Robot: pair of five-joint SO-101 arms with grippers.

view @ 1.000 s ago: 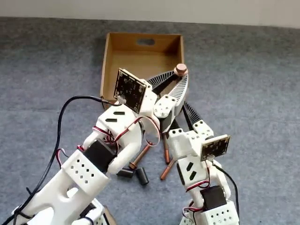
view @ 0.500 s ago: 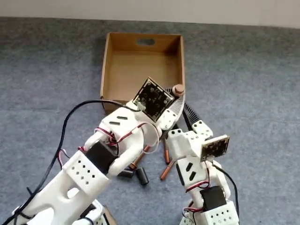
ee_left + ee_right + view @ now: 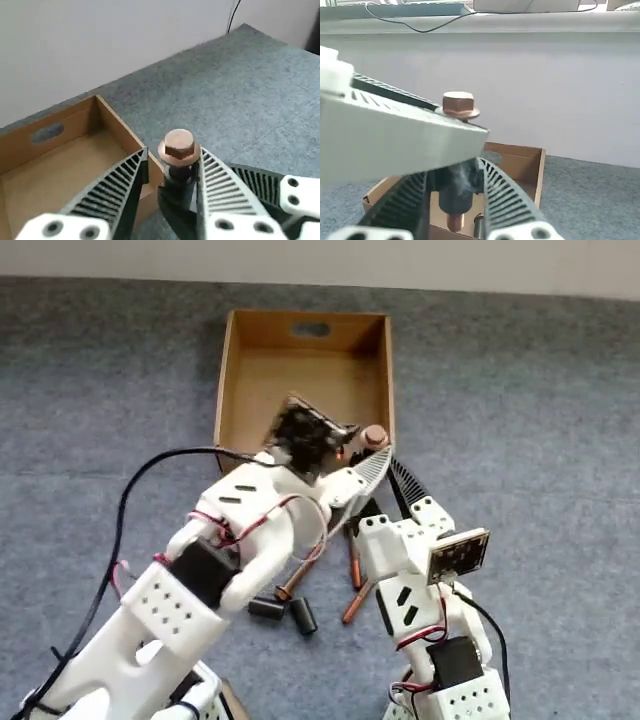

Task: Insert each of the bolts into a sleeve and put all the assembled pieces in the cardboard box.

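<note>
Operator: Where is the bolt right now?

Spotter: You have the bolt at the tip of your left end effector. It stands head up, just beside the corner of the cardboard box that lies nearest the right arm. Its shank runs down through a black sleeve, and the copper tip pokes out under the sleeve.

Operator: Which arm holds what?

Spotter: Your right end effector is closed on that sleeve and keeps it upright, with a ribbed finger on each side of it. The left does not clamp the bolt, it only stands around it. From the high camera you see the 2 end effectors meeting at that same corner of the box, the left crossing over the right.

Operator: What lies on the worktop?

Spotter: On the grey worktop you have 3 loose bolts between the 2 arms, 1 of them partly under the left arm. You also have 2 loose sleeves lying just beside each other, close to the left arm and well apart from the box.
</note>
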